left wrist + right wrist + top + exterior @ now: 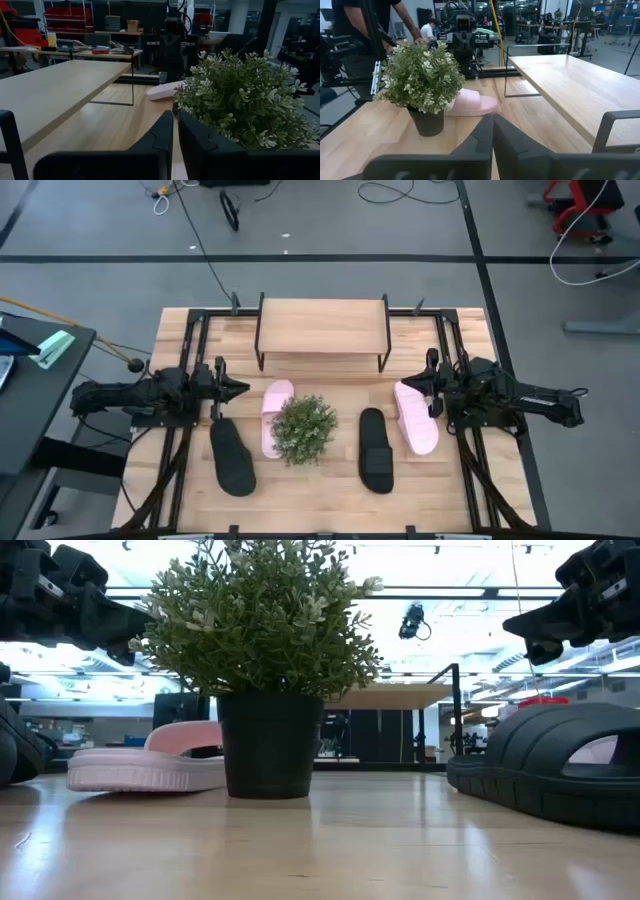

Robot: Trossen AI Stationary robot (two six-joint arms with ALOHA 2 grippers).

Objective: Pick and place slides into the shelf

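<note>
We see the left end effector (243, 388) and right end effector (404, 385) closed and empty above the bench (320, 505), touching nothing; four slides (377, 450) flank a potted plant (303, 429), the shelf (322, 328) bare behind them.

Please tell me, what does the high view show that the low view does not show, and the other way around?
Only the high view shows all four slides: two black ones, a pink one left of the plant and a pink one beside the right gripper, all on the table, and the shelf bare on top.

Only the low view shows the plant's dark pot and the room behind.

Both show the plant, the left-hand pink slide, a black slide, and the left gripper and right gripper raised and shut.
</note>
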